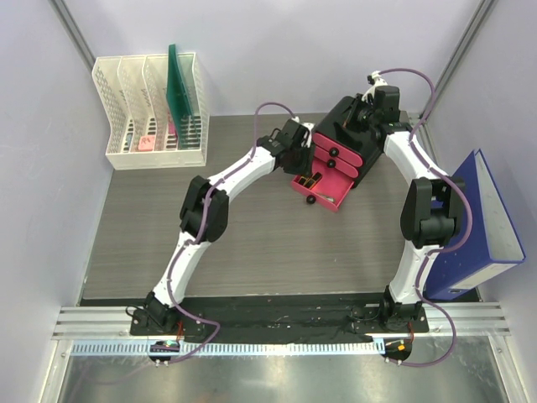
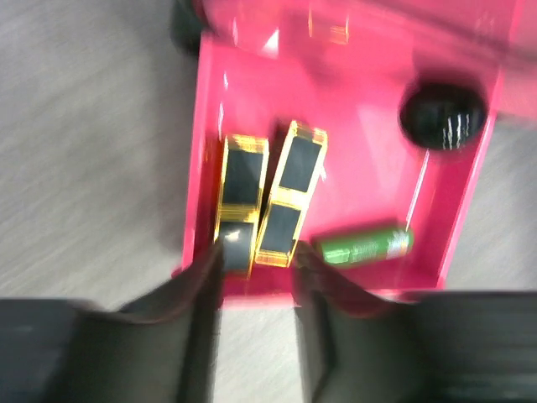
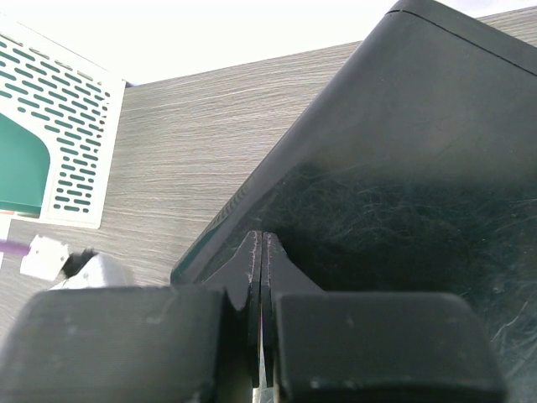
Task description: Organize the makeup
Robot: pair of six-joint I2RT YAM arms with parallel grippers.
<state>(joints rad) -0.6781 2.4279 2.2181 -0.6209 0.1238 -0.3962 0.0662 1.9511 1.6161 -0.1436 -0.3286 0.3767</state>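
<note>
The lowest pink drawer (image 1: pixel 329 186) of the black box (image 1: pixel 346 116) is pulled out. In the left wrist view the drawer (image 2: pixel 352 109) holds two gold-black sticks (image 2: pixel 242 197) (image 2: pixel 289 197) side by side and a slim green tube (image 2: pixel 365 245); the black round thing is the knob of the drawer above. My left gripper (image 2: pixel 256 273) is open and empty, just above the drawer's near wall by the sticks; it also shows in the top view (image 1: pixel 304 153). My right gripper (image 3: pixel 261 242) is shut and empty, resting on the top of the black box (image 3: pixel 403 151). The bottles and the orange tube are hidden.
A white file rack (image 1: pixel 151 109) with a green folder (image 1: pixel 180 84) and a small pink block (image 1: pixel 144 143) stands at the back left. A blue binder (image 1: pixel 482 218) leans at the right edge. Two upper pink drawers (image 1: pixel 340 155) are closed.
</note>
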